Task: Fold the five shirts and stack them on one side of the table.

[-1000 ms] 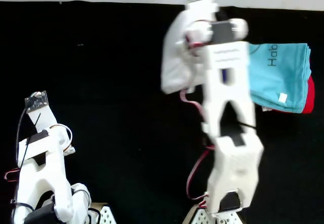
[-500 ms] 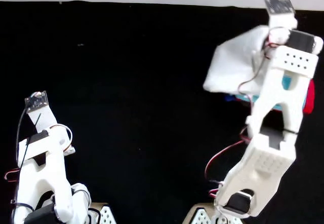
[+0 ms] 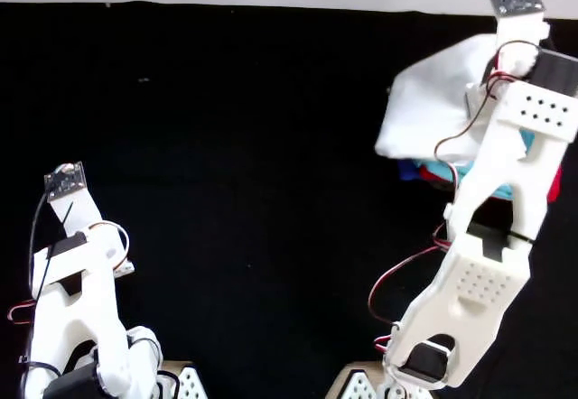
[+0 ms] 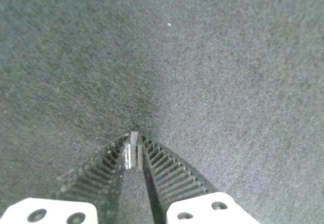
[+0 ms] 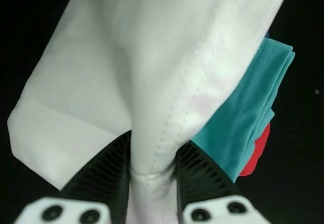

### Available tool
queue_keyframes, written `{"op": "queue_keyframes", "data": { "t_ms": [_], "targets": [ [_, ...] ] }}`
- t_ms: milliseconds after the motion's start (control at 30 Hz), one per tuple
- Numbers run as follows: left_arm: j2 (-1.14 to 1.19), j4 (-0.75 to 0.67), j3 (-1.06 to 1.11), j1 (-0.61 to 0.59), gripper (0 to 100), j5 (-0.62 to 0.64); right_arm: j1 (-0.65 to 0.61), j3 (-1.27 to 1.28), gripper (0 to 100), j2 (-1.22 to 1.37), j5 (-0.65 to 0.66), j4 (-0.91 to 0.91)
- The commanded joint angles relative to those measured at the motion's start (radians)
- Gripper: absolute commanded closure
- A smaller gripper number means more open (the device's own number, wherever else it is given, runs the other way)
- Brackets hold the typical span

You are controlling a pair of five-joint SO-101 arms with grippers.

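While tight on white shirt (image 5: 147, 57), right gripper (image 5: 152, 150) over teal shirt (image 5: 248, 112).

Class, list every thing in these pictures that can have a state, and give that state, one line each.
left tool, shut, empty.
right tool, shut on the white shirt.
white shirt, folded, held over the teal shirt.
teal shirt, folded, lying on the red shirt.
red shirt, mostly covered by the teal shirt.
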Motion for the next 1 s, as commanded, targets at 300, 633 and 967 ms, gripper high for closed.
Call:
{"op": "queue_keyframes", "data": {
  "t_ms": [300,633,967],
  "targets": [
    [0.010,-0.034,-0.001,0.012,99,-0.008,0.186,-0.062,99.2,0.116,0.222,-0.143],
    [0.010,-0.034,-0.001,0.012,99,-0.008,0.200,-0.105,85.4,0.189,0.215,-0.163],
    [0.010,-0.035,-0.001,0.012,99,-0.008,0.143,-0.387,76.5,0.147,-0.069,-0.170]
  ]
}}
